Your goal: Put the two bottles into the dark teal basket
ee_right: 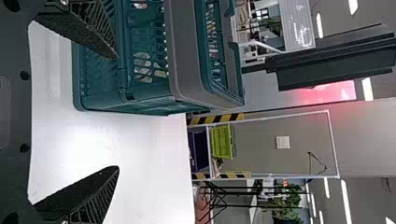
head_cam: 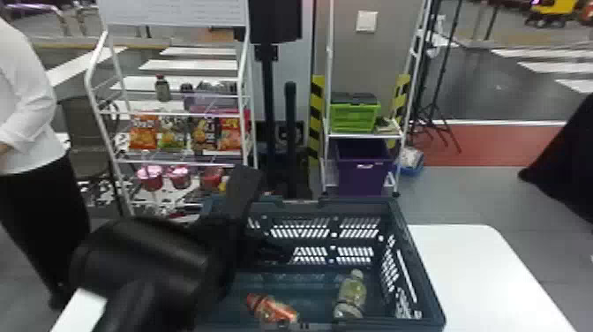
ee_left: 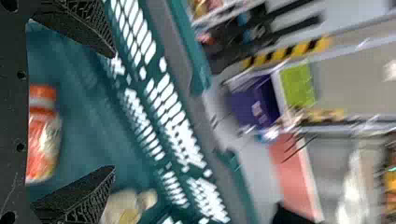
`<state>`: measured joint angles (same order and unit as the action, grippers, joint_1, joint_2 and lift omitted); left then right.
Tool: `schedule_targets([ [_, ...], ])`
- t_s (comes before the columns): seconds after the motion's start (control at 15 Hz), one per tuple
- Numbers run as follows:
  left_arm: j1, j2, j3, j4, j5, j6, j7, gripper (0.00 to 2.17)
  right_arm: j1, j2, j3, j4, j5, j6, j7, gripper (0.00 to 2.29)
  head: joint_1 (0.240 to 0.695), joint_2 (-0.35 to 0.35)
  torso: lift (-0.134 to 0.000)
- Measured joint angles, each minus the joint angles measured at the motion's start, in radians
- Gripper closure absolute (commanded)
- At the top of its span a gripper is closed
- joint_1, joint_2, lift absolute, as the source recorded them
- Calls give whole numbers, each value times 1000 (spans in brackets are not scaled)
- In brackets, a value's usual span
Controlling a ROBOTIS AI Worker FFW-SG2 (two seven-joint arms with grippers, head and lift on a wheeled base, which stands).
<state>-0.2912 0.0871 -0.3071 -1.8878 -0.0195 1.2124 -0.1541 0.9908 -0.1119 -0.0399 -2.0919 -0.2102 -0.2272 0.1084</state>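
Observation:
In the head view my left gripper (head_cam: 240, 220) is over the left part of the dark teal basket (head_cam: 419, 265). Its fingers stand open in the left wrist view, nothing held by the gripper (ee_left: 114, 112). An orange-red bottle (head_cam: 275, 310) lies on the basket floor; the left wrist view has this orange bottle (ee_left: 43, 144) too. A clear bottle with yellowish contents (head_cam: 351, 295) rests in the basket's right part, and one finger partly covers this pale bottle (ee_left: 125, 207). My right gripper (ee_right: 116, 112) is open and idle beside the basket (ee_right: 140, 100), over the white table.
White table surface (head_cam: 476, 265) extends right of the basket. Behind stand a white snack rack (head_cam: 176, 162), a black post (head_cam: 267, 106), and a shelf with a green crate (head_cam: 354, 118) and a purple bin (head_cam: 362, 172).

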Motion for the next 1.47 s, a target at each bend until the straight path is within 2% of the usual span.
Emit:
schedule_targets([
  [0.13, 160, 30, 64, -192, 49, -78, 88, 66, 11, 1, 0, -8, 0, -23, 1, 19, 499, 0, 0],
  [0.2, 255, 48, 95, -285, 70, -164, 131, 70, 17, 2, 1, -12, 0, -39, 1, 19, 499, 0, 0],
  [0.33, 468, 81, 155, -447, 87, -450, 191, 70, 30, 3, 3, -22, 1, -71, 0, 19, 499, 0, 0],
  [0.47, 693, 91, 216, -593, 97, -595, 215, 70, 46, 3, 5, -24, 2, -119, 3, 22, 499, 0, 0],
  [0.6, 890, 88, 243, -644, 97, -795, 242, 70, 60, 5, 7, -24, 3, -176, 19, 22, 499, 0, 0],
  [0.67, 973, 86, 246, -642, 94, -920, 264, 70, 67, 7, 8, -24, 5, -203, 32, 22, 499, 0, 0],
  [0.8, 1140, 69, 241, -583, 79, -1262, 303, 70, 79, 13, 8, -34, 14, -234, 61, 22, 499, 0, 0],
  [0.87, 1207, 53, 238, -537, 69, -1425, 308, 70, 82, 14, 8, -40, 21, -236, 64, 22, 499, 0, 0],
  [1.0, 1303, 21, 234, -437, 56, -1657, 310, 70, 85, 14, 8, -46, 34, -231, 79, 26, 499, 0, 0],
  [1.13, 1349, 9, 224, -332, 40, -1761, 340, 63, 87, 15, 9, -52, 45, -225, 93, 26, 499, 0, 0],
  [1.33, 1358, -7, 207, -219, 22, -1797, 357, 60, 94, 14, 9, -68, 67, -204, 103, 26, 499, 0, 0],
  [1.47, 1357, -17, 204, -197, 13, -1804, 357, 60, 101, 14, 9, -80, 75, -186, 112, 26, 499, 0, 0],
])
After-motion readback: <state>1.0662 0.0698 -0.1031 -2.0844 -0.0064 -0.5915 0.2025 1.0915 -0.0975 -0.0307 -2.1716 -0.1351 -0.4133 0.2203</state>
